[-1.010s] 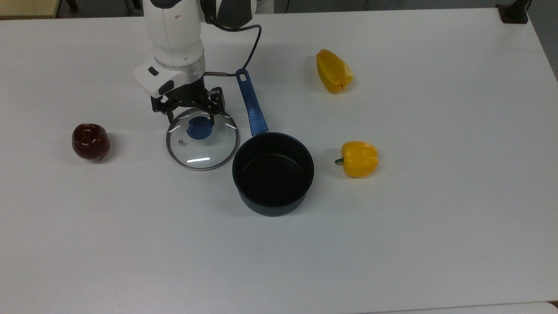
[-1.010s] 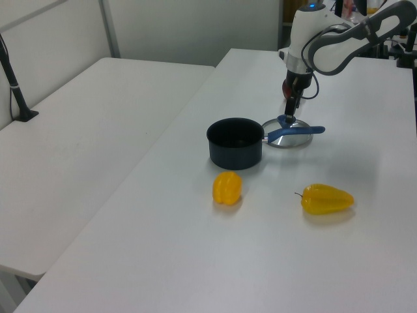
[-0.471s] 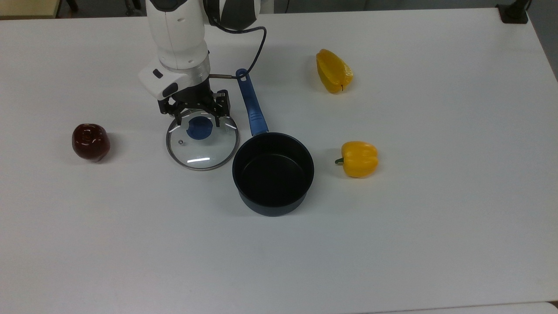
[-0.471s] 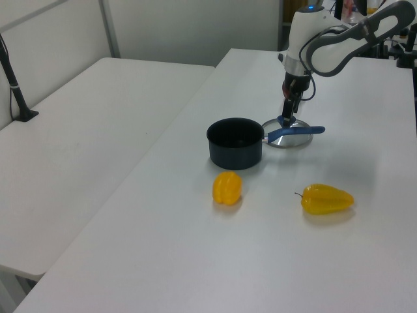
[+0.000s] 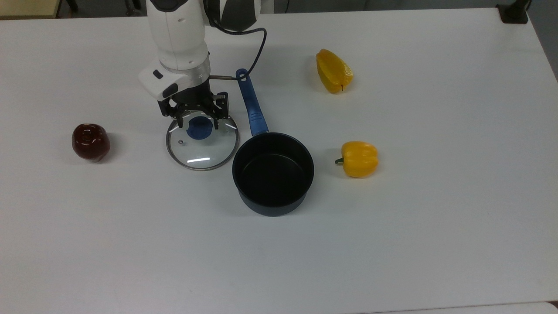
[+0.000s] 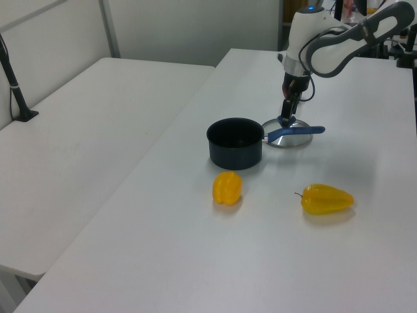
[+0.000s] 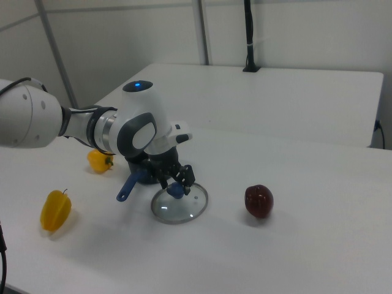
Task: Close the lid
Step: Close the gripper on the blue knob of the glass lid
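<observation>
Lying flat on the surface (image 5: pixel 392 244) just beside the open saucepan (image 5: pixel 273 173), the lid (image 5: pixel 202 141) is waiting; the gripper (image 5: pixel 196 123) is straddling its blue knob (image 5: pixel 199 129), jaws open. Grasping, lifting and placing are all remaining.

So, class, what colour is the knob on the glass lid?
Blue; the knob on the lid shows best in the top view.
</observation>
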`<state>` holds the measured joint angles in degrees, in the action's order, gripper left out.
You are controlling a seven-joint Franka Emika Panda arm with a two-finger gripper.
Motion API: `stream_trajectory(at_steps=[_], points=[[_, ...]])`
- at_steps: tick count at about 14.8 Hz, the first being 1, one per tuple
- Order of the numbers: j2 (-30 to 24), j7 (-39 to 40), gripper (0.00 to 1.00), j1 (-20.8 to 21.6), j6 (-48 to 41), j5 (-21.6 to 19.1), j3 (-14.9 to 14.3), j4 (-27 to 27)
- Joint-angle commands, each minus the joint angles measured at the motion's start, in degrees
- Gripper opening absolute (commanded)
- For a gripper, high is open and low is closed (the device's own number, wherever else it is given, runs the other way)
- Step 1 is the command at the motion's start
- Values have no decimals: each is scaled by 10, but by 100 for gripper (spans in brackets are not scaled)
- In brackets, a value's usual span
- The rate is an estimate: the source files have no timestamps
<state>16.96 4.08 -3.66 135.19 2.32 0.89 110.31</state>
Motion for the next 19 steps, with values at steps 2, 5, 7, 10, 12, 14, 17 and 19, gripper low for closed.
stream_trajectory(at_steps=[2, 5, 7, 10, 12, 14, 17, 19], points=[[1, -5, 67, 3, 20, -8, 2, 3], [-1, -2, 69, 2, 12, -8, 2, 3], [0, -2, 74, 2, 13, -8, 2, 3], [0, -2, 91, -1, 13, -8, 2, 1], [1, -3, 91, -1, 13, -8, 2, -1], [3, -4, 90, -1, 12, -8, 2, -1], [8, -6, 89, -1, 14, -8, 2, -1], [8, -7, 87, -1, 14, -8, 2, -1]])
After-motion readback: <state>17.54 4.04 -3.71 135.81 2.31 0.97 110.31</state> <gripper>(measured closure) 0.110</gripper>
